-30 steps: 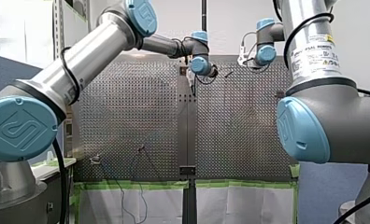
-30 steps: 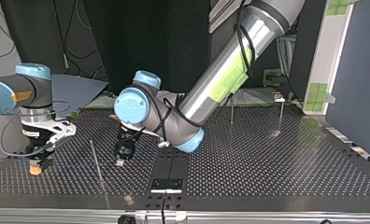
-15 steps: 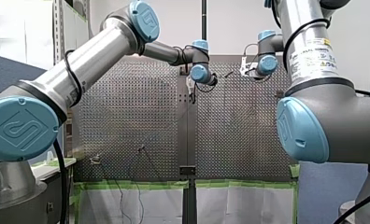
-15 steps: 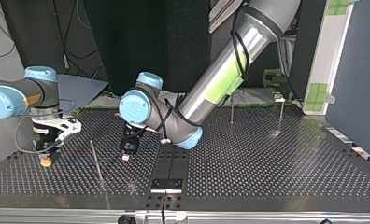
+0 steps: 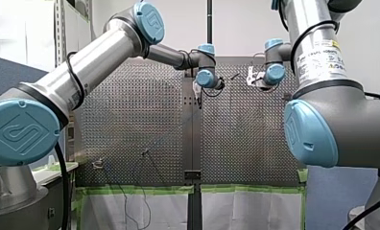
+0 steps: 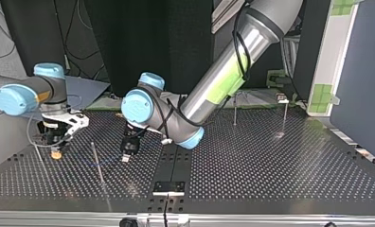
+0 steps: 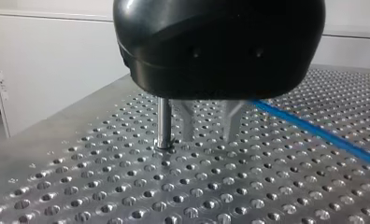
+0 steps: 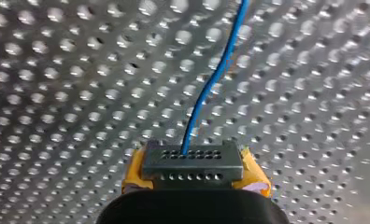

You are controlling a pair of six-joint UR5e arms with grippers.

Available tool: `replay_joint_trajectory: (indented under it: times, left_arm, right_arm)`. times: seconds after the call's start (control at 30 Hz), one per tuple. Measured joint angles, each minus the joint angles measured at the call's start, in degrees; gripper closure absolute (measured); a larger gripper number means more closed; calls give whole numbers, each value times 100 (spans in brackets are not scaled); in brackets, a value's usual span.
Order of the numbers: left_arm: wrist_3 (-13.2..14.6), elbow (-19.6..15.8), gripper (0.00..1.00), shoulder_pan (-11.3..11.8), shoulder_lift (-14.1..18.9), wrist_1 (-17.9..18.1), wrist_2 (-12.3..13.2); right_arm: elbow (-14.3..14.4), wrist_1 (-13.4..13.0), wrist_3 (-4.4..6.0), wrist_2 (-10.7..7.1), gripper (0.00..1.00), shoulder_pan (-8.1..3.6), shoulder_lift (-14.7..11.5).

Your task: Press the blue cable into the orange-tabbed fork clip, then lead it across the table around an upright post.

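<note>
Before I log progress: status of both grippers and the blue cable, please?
Right gripper shut on the grey block the blue cable comes out of. Left gripper open, beside upright post. Cable runs past it, ungripped.

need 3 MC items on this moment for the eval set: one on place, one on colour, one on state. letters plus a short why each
1. In the left wrist view, where is the post relative to my left claw?
A. Between its fingers
B. Upright just beside its fingers, outside them
C. Lying flat under it

2. What colour is the cable?
A. Red
B. Green
C. Blue

3. What is my right claw doing?
A. Shut on the block the cable comes out of
B. Open and empty
C. Gripping a post

Key:
1 B: the post stands next to one finger, and the gap between the two fingers holds nothing.
2 C: both wrist views show a blue line.
3 A: in the right wrist view the cable runs straight out of the grey block between its pads.
</note>
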Motion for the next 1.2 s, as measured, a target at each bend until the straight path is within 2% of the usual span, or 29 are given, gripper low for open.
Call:
replay_joint_trajectory:
  times: [0.03, 0.07, 0.1, 0.13, 0.43, 0.6, 0.77, 0.9, 1.2]
  left_arm:
    - [-12, -13, 15, 6, 1, 5, -8]
    - [-23, -31, 5, 11, 3, 13, -9]
    - [-37, -54, 5, 16, 2, 28, -6]
    - [-65, -91, 0, 24, 0, 56, 3]
    - [-236, -429, 0, 71, -20, 304, 112]
    - [-241, -462, 0, 73, -21, 332, 133]
    - [-242, -465, 0, 45, -22, 347, 103]
    - [-242, -464, 0, 18, -21, 371, 91]
    - [-242, -463, 0, 0, -22, 381, 83]
  right_arm:
    - [37, -29, 1, -6, 100, 6, 2]
    - [85, -73, 1, -14, 100, 11, 5]
    - [121, -107, 2, -16, 100, 14, 9]
    - [157, -141, 3, -17, 100, 16, 15]
    - [573, -553, 48, -34, 100, 23, 254]
    - [811, -806, 22, -33, 100, 21, 502]
    - [1018, -1073, 22, -38, 100, -37, 743]
    - [1106, -1230, 0, -43, 100, -76, 874]
    - [1128, -1374, -79, -25, 100, -138, 1316]
